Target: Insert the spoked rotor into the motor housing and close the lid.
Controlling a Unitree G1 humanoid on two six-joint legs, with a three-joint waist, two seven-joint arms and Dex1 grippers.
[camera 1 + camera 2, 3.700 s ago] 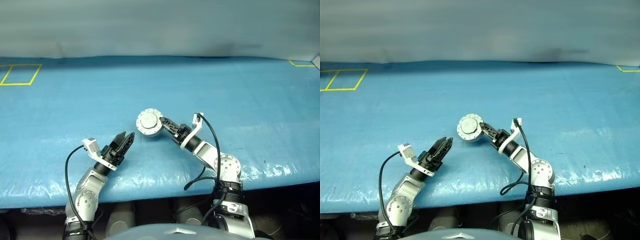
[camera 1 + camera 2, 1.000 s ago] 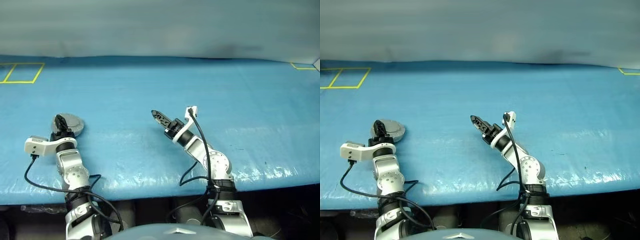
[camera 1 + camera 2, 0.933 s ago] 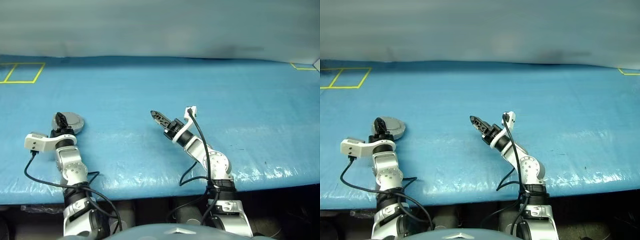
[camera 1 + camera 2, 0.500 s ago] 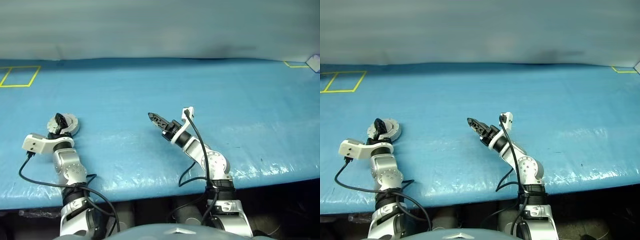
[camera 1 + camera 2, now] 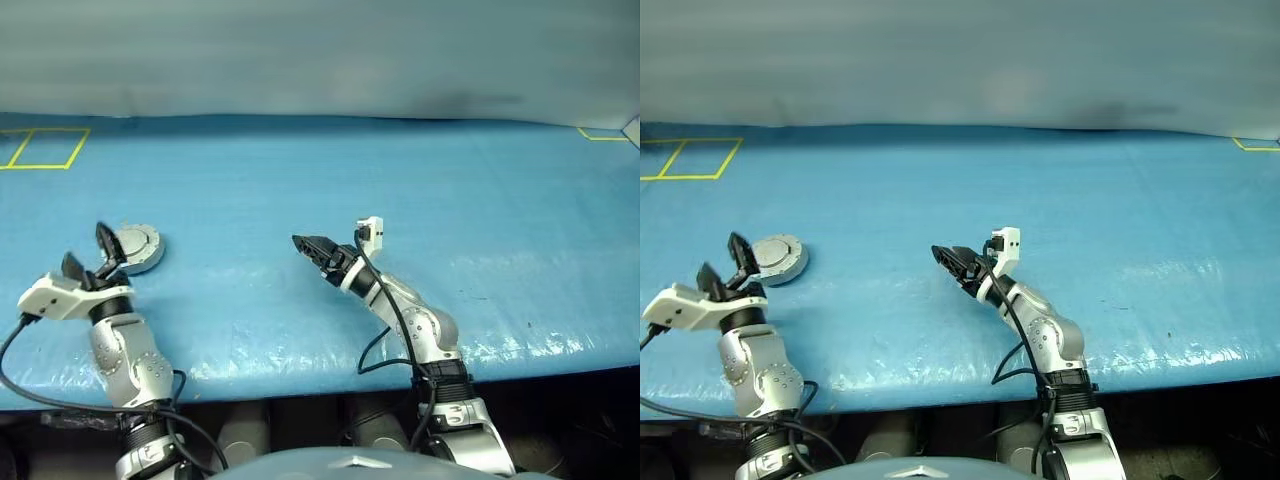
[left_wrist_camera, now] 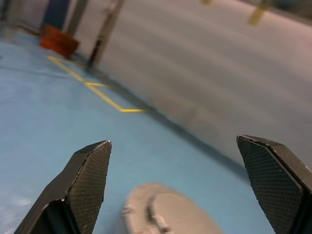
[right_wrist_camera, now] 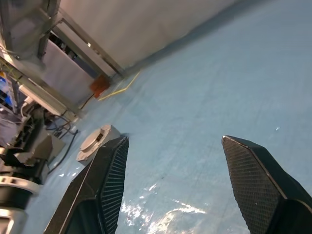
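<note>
A: Starting at our left: where's the housing (image 5: 135, 247)?

B: On the blue table (image 5: 420, 170) near the left edge, lid (image 5: 777, 257) shut and plain face up. Our left gripper (image 5: 86, 253) sits just beside it, fingers spread wide and empty.

A: How do we expect it to handle?

B: We'd judge it a stiff metal puck, heavy for its size and smooth on top. The notched rim looks like the best hold, fingers on opposite sides; the flat face would likely slip.

A: And the middle?

B: Our right gripper (image 5: 313, 246) hovers over bare table, jaws parted, holding nothing.

A: The surface?

B: A slightly wrinkled, glossy blue sheet with yellow tape squares (image 5: 42, 148) at the far left, a grey wall (image 5: 320, 50) behind.
</note>
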